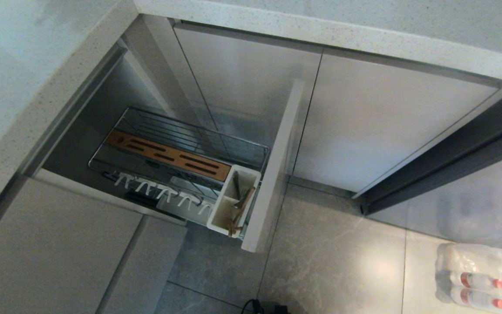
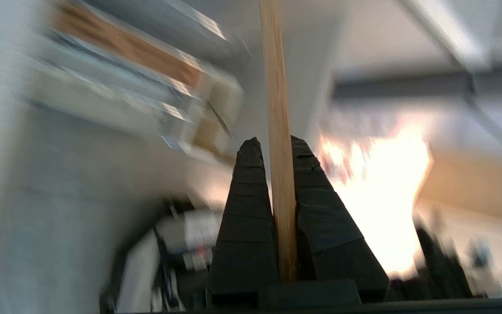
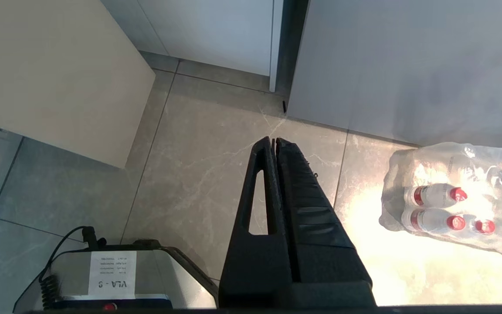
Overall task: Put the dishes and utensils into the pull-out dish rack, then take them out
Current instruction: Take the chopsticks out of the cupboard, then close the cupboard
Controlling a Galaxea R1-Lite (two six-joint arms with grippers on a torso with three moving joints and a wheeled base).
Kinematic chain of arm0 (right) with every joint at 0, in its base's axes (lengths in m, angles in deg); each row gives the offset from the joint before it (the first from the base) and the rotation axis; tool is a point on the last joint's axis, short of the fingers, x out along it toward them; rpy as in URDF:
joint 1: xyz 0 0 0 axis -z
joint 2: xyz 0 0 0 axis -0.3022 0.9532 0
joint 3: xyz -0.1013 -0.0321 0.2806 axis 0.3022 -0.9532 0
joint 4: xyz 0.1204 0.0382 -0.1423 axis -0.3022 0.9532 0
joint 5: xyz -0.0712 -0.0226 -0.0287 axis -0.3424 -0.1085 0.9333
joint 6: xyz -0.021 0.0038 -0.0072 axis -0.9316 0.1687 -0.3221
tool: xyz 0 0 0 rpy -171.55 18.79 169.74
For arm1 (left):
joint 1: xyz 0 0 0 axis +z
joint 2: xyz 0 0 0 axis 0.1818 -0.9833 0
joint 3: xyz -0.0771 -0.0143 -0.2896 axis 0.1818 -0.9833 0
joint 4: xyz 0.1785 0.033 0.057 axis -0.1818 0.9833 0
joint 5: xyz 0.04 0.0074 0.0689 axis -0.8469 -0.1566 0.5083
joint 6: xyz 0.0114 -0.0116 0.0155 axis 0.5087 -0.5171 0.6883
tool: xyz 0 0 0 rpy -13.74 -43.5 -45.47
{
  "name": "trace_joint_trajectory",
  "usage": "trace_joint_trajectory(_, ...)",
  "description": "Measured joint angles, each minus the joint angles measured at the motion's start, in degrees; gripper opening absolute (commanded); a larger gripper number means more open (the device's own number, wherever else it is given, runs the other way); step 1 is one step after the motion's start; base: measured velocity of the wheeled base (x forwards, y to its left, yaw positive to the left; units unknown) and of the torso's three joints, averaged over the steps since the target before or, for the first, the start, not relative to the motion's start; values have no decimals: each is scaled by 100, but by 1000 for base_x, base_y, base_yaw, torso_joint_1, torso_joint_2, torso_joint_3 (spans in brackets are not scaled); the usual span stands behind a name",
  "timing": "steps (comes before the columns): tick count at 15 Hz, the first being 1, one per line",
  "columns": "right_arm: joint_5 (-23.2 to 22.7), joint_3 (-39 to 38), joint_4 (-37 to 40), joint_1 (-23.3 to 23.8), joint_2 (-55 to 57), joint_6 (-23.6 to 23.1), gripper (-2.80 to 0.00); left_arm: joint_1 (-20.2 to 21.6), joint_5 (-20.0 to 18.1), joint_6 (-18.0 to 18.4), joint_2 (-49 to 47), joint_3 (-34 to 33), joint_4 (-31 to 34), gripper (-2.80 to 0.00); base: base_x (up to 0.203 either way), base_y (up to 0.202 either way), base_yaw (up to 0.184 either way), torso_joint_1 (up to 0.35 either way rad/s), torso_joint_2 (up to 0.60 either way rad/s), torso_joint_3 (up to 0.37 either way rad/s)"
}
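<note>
The pull-out dish rack (image 1: 181, 131) stands drawn out of the cabinet, with its brown wooden strip (image 1: 168, 156), white prongs (image 1: 164, 192) and beige front panel (image 1: 273, 174). Its white caddy (image 1: 220, 213) holds a dark slim fork (image 1: 236, 185) and a wooden chopstick (image 1: 242, 209). My left gripper (image 2: 273, 141) is outside the head view and is shut on another light-brown chopstick (image 2: 277, 109), which sticks out past the fingertips; the rack (image 2: 124, 43) lies blurred beyond it. My right gripper (image 3: 274, 140) hangs shut and empty over the floor. The dishes are out of view.
A speckled countertop (image 1: 320, 30) runs above the closed cabinet doors (image 1: 386, 122). A wrapped pack of water bottles (image 1: 482, 279) lies on the tiled floor to the right. The robot's base (image 3: 103, 279) shows below the right gripper.
</note>
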Motion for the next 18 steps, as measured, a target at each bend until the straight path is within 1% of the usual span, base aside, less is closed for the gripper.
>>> trace_joint_trajectory(2,2,0,0,0,0,2,-280,779,16,-7,73,93,-148,-280,0,0,0,0,0,0)
trace_joint_trajectory(4,-1,0,0,0,0,2,-280,1531,158,-7,74,176,-289,-280,0,0,0,0,0,0)
trace_joint_trajectory(5,2,0,0,0,0,1,-280,1946,332,-9,47,199,-403,-280,0,0,0,0,0,0)
trace_joint_trajectory(7,-1,0,0,0,0,2,-280,2626,735,-11,-42,217,-590,-280,0,0,0,0,0,0)
trace_joint_trajectory(8,-1,0,0,0,0,0,-280,2952,969,-11,-98,219,-666,-280,0,0,0,0,0,0)
trace_joint_trajectory(9,1,0,0,0,0,-1,-280,3194,1170,-10,-150,218,-718,-280,0,0,0,0,0,0)
trace_joint_trajectory(10,2,0,0,0,0,2,-280,3405,1393,-11,-211,180,-746,-280,0,0,0,0,0,0)
trace_joint_trajectory(12,0,0,0,0,0,2,-280,3672,1640,-58,-315,142,-867,-280,0,0,0,0,0,0)
trace_joint_trajectory(15,-1,0,0,0,0,2,-280,3935,1726,-166,-501,31,-1191,-280,0,0,0,0,0,0)
trace_joint_trajectory(17,1,0,0,0,0,1,-280,4029,1764,-344,-697,-33,-1490,-280,0,0,0,0,0,0)
trace_joint_trajectory(18,-1,0,0,0,0,1,-280,4046,1854,-420,-823,-53,-1640,-280,0,0,0,0,0,0)
